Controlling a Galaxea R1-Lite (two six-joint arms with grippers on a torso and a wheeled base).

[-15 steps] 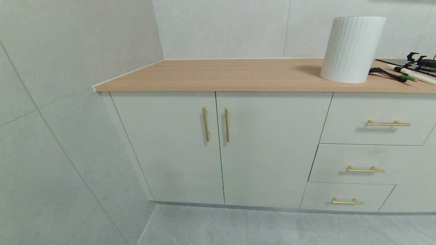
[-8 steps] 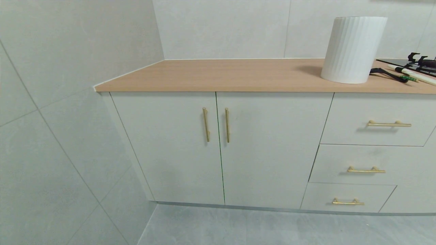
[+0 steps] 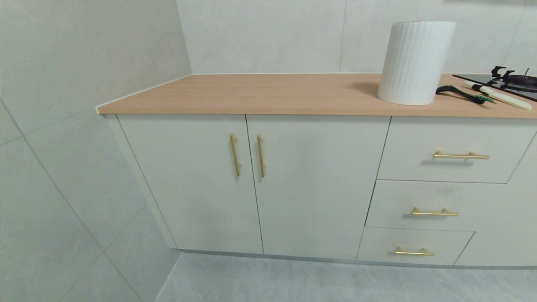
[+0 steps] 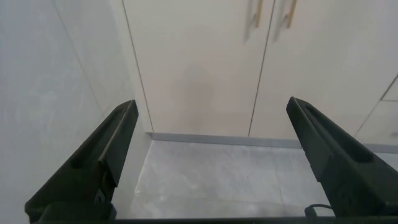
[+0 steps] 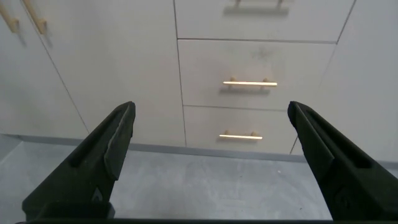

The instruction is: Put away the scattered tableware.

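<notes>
Utensils point(image 3: 503, 97) partly behind white canister point(image 3: 415, 63) on countertop point(image 3: 251, 94)

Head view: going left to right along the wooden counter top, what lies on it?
white ribbed jar → black-handled utensil → white-handled utensil

Pale grey tiled walls point(image 3: 84, 63) meet in a corner behind a wooden worktop point(image 3: 251, 94). Beneath it, a cream cupboard point(image 3: 319, 184) has two doors point(image 3: 188, 188), three stacked drawers point(image 3: 453, 134) and gold bar handles point(image 3: 234, 154). The floor point(image 3: 293, 281) is grey tile.
</notes>
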